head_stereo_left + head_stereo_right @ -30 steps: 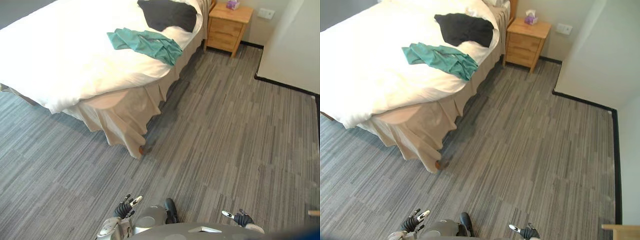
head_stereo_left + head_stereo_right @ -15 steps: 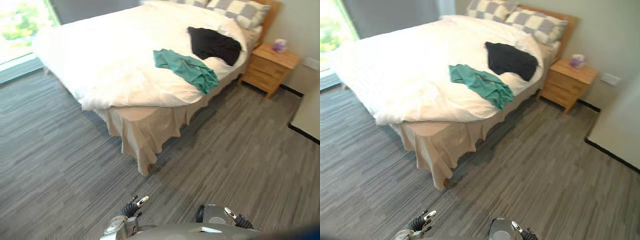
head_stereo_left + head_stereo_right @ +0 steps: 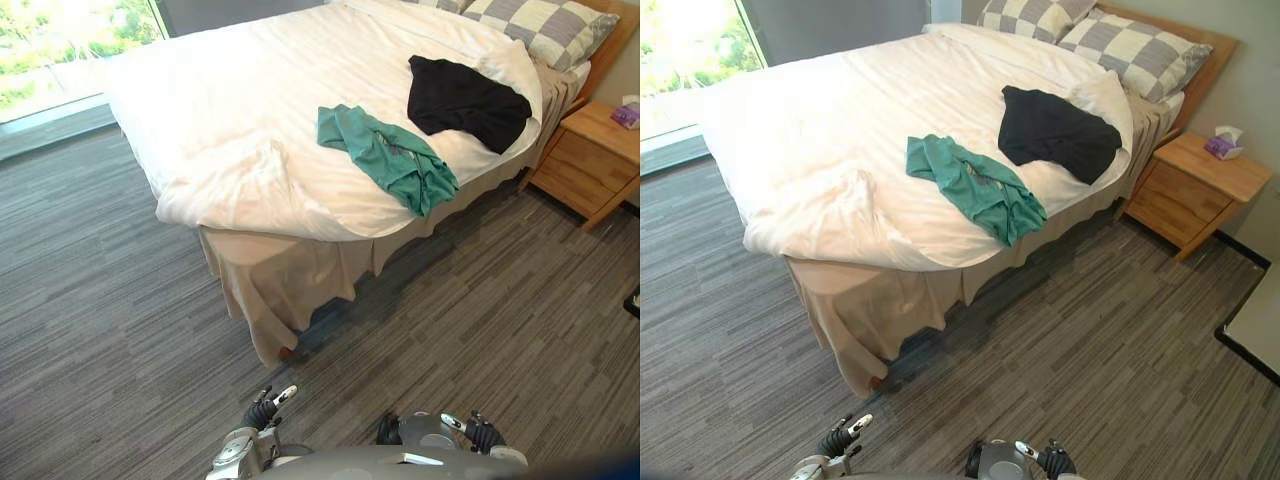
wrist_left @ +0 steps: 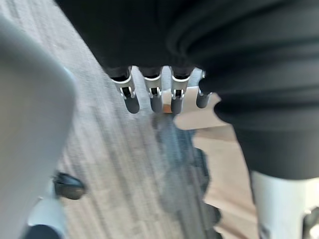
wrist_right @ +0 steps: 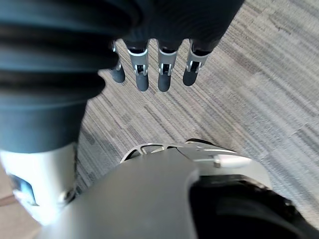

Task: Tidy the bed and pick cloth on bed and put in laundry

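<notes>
A crumpled green cloth (image 3: pixel 388 155) lies on the white bed (image 3: pixel 230 110), near its right side. A black cloth (image 3: pixel 468 100) lies beyond it, closer to the checked pillows (image 3: pixel 1135 45). The duvet is rumpled and hangs over the near corner, above a beige bed skirt (image 3: pixel 290 285). My left hand (image 3: pixel 262 410) hangs low over the carpet, well short of the bed, fingers relaxed and holding nothing. My right hand (image 3: pixel 478 434) hangs low on the other side, its fingers (image 5: pixel 149 69) straight and empty.
A wooden nightstand (image 3: pixel 1195 190) with a tissue box (image 3: pixel 1223 143) stands right of the bed by the wall. A window (image 3: pixel 60 45) runs along the far left. Grey striped carpet (image 3: pixel 100 300) spreads between me and the bed.
The camera has swung left and tilted up, so the bed sits more central and the pillows and window come into view. Both hands hang as before.
</notes>
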